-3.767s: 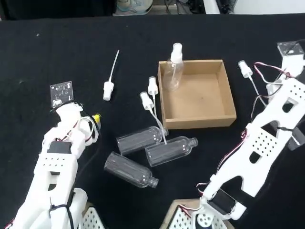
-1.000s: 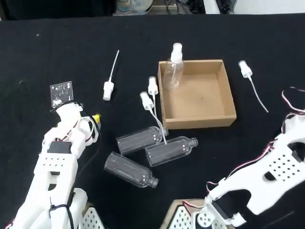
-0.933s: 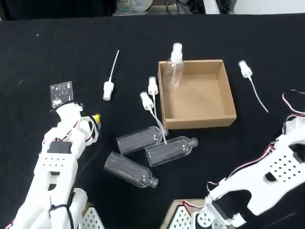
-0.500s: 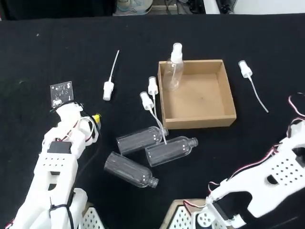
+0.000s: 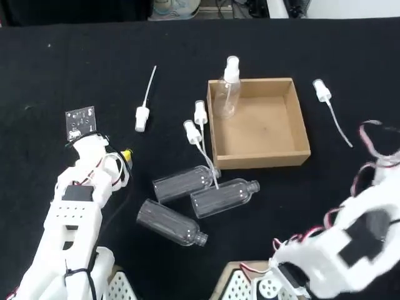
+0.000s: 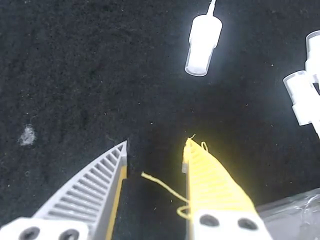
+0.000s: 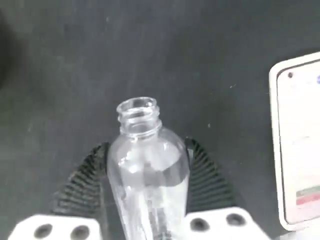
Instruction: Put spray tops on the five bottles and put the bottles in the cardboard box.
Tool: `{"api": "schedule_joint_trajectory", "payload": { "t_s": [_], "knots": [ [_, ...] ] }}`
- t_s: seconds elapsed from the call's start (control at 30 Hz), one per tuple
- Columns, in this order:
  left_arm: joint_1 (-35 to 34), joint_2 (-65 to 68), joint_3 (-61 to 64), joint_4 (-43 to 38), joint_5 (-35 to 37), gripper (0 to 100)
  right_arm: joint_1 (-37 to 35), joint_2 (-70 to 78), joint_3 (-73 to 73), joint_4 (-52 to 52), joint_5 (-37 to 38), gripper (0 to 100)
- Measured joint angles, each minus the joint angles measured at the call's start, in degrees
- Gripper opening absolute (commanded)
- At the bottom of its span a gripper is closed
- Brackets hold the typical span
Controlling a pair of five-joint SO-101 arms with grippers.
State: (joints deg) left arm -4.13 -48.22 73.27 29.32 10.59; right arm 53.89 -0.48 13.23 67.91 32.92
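While my right end effector [image 7: 146, 147] is clamping an uncapped clear bottle [image 7: 147, 170] by its body, my left end effector [image 6: 156, 145] is hanging wide and empty over the bench [image 5: 62, 62], left of the cardboard box [image 5: 259, 161]. One sprayer-topped bottle [image 5: 227, 94] is standing in the box's far-left corner; three uncapped bottles [image 5: 181, 183] are lying off its near-left corner.

A black table [image 5: 75, 62] holds an open cardboard box [image 5: 259, 160]. Three capless clear bottles [image 5: 182, 183] lie clustered near it. Four white spray tops [image 5: 142, 117] lie loose, three on one side of the box and one on the other.
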Motion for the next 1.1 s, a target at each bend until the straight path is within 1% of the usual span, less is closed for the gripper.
{"api": "schedule_joint_trajectory", "payload": {
  "t_s": [0.17,0.27,0.37,0.5,0.6,0.67,0.73,0.8,0.9,1.0,1.03,1.1],
  "knots": [
    [0.0,0.0,0.0,0.0,0.0,18,-3.3,-11.3,18.3,-24.3,-7.5,1.1],
    [0.0,0.0,0.0,0.0,0.0,18,-5.1,-15.2,25.7,-37.3,-11.5,1.1],
    [0.0,0.0,0.0,0.0,0.0,18,-6.6,-16.4,31.1,-48.4,-13.7,1.1],
    [0.0,0.0,0.0,0.0,0.0,18,-7.2,-16.4,37.0,-59.1,-14.1,1.1],
    [0.0,0.0,0.0,0.0,0.0,18,-7.2,-16.4,37.9,-61.1,-13.6,1.2],
    [0.0,0.0,0.0,0.0,0.0,18,-7.2,-16.4,38.5,-60.7,-12.6,1.2],
    [0.0,0.0,0.0,0.0,0.0,18,-7.2,-16.7,38.5,-55.8,-11.8,1.2],
    [0.0,0.0,0.0,0.0,0.0,18,-7.2,-17.8,37.9,-47.4,-11.5,1.2],
    [0.0,0.0,0.0,0.0,0.0,18,-7.2,-19.1,32.9,-31.2,-11.6,1.2],
    [0.0,0.0,0.0,0.0,0.0,18,-8.5,-19.2,28.0,-15.6,-13.5,1.2],
    [0.0,0.0,0.0,0.0,0.0,18,-9.4,-19.2,27.8,-12.3,-13.7,1.3],
    [0.0,0.0,0.0,0.0,0.0,18,-10.9,-19.2,27.8,-9.5,-14.3,3.1]
  ]
}}
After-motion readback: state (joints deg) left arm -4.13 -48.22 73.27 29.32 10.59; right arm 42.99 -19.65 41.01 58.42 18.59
